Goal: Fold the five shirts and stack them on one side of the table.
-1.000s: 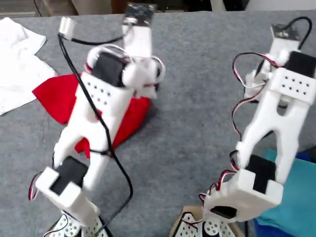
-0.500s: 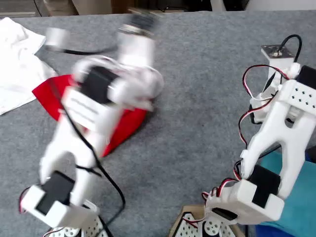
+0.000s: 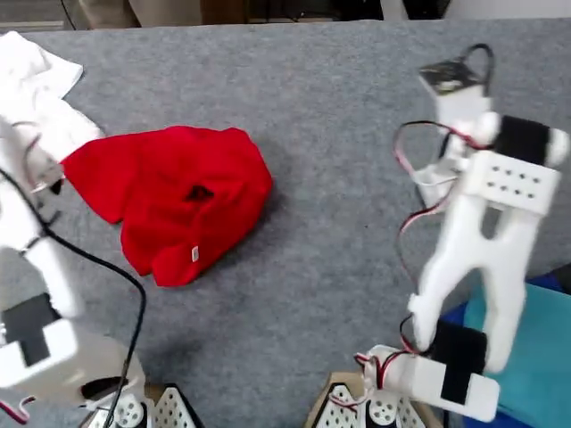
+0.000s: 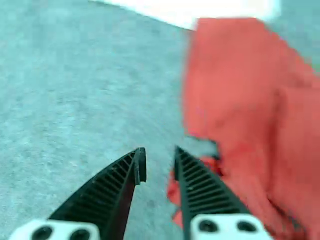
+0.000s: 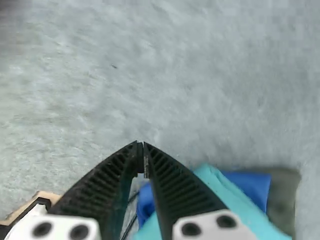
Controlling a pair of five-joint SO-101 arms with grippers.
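- The red shirt (image 3: 174, 201) lies crumpled in a heap on the grey desk (image 3: 339, 134), left of the middle, and is not yet folded. As I judge it, the step in hand is to spread it flat before any fold.
- To do that well, the left fingers (image 4: 120, 185) should take one clear edge or corner of the red shirt, not a bunch of layers. They should then draw it outward low over the desk, so the cloth opens instead of rolling over itself.
- A second hold on the opposite edge by the right arm would probably keep the shirt from sliding as a whole. A single pull risks dragging the heap.
- The left fingers stand a little apart, with a narrow gap between the tips and nothing in them. They hang over bare desk just beside the red shirt's edge; whether one tip brushes the cloth I cannot tell.
- The right fingers (image 5: 110, 175) are closed tip to tip and hold nothing, over bare desk near the stack at the desk's right side.
- That stack, a teal shirt (image 5: 240, 210) on a blue shirt (image 5: 252, 187), looks already folded. The red one should end on top of it.
- White shirts (image 3: 36, 107) lie loose at the far left corner, touching or just beside the red shirt.
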